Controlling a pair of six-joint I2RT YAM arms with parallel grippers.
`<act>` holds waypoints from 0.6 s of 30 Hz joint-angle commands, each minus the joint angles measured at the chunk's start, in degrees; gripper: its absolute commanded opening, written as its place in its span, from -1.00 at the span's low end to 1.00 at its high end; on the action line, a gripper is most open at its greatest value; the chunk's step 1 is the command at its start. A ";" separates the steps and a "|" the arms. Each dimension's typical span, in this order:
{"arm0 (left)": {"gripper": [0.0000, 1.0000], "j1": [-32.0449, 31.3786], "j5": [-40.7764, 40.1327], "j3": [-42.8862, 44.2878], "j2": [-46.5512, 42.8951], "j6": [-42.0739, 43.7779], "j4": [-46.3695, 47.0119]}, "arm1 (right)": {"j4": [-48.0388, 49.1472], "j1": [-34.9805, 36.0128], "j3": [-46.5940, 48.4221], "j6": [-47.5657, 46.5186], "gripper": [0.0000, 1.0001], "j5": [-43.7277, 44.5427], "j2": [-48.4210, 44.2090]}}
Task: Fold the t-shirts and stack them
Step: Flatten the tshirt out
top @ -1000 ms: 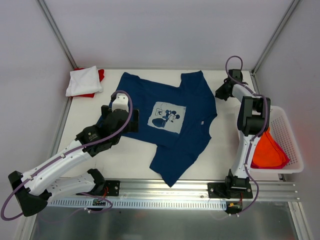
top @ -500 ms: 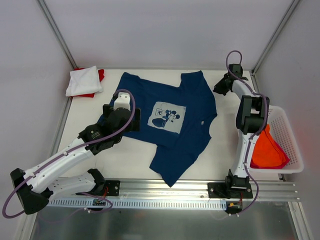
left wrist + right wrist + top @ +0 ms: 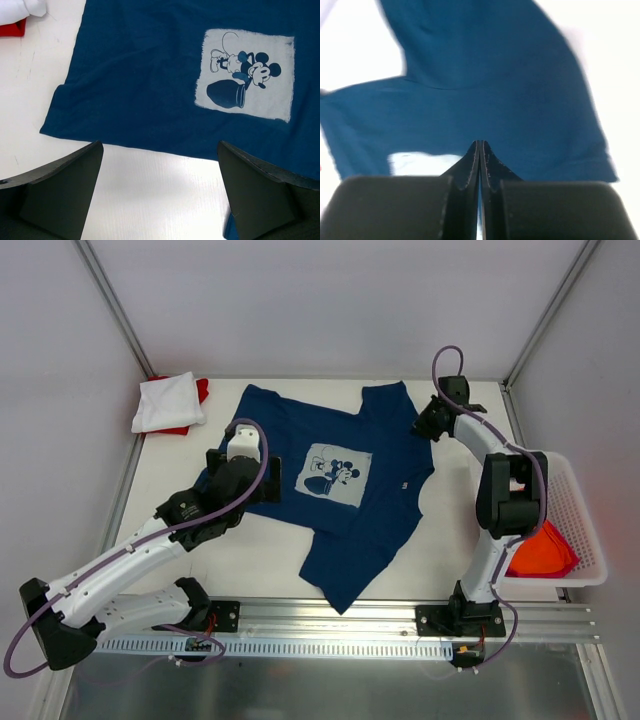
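Observation:
The navy t-shirt (image 3: 345, 490) lies spread flat mid-table, its pale cartoon print (image 3: 335, 476) facing up. My left gripper (image 3: 242, 475) hovers over its hem area. In the left wrist view the gripper (image 3: 160, 200) is wide open and empty, with bare table between the fingers (image 3: 55, 195) and the shirt (image 3: 150, 75) just beyond. My right gripper (image 3: 425, 422) is at the shirt's right sleeve. In the right wrist view the gripper (image 3: 480, 150) is shut above the blue cloth (image 3: 510, 90), holding nothing. A folded white tee (image 3: 168, 402) lies on a red one (image 3: 202, 390) at the back left.
A white lattice basket (image 3: 580, 490) stands at the right table edge with an orange tee (image 3: 545, 552) inside. Metal frame posts rise at the back corners. The white and red stack also shows in the left wrist view (image 3: 22, 7).
My right gripper has swung left from the far right corner to the navy shirt's right sleeve. My left gripper has barely shifted.

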 commanded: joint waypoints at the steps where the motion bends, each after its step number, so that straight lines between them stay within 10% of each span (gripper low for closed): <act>1: 0.98 -0.68 1.29 -0.38 -2.37 -1.77 1.46 | -0.98 -0.94 -1.72 0.20 -0.99 2.69 2.54; 18: 0.98 -0.60 0.41 -1.43 -5.72 -0.98 1.38 | -1.33 -7.45 14.45 4.87 -0.99 -4.08 21.17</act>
